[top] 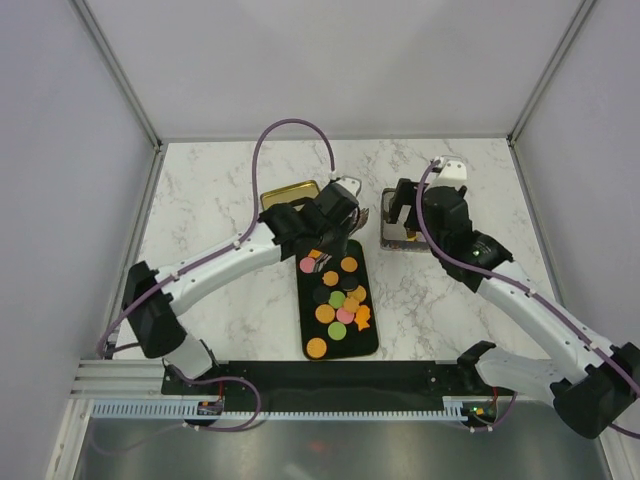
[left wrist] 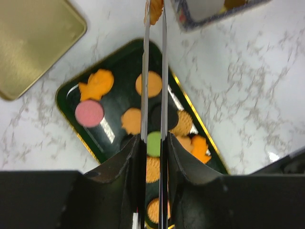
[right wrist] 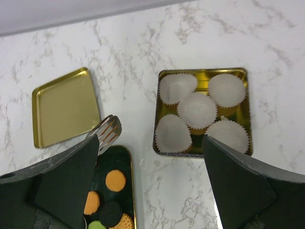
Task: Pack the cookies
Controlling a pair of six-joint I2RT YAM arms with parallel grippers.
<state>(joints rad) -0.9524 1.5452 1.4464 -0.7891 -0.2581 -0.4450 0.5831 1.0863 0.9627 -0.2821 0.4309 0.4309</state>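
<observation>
Tongs [left wrist: 145, 71] in clenched left tool [left wrist: 154, 148] pinch orange cookie [left wrist: 155, 10] past tray [left wrist: 119, 62] edge; right tool [right wrist: 151, 157] released above tin [right wrist: 202, 84].

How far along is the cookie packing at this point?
Done: little; the paper cups in the tin look mostly empty. In hand: the left hand squeezes tongs on one orange cookie; the right hand is open. Left: the many cookies on the black tray.

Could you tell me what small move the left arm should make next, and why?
Probably carry the tongs over the tin and release into a paper cup: their tips already pinch an orange cookie, clear of the tray but short of the tin.
</observation>
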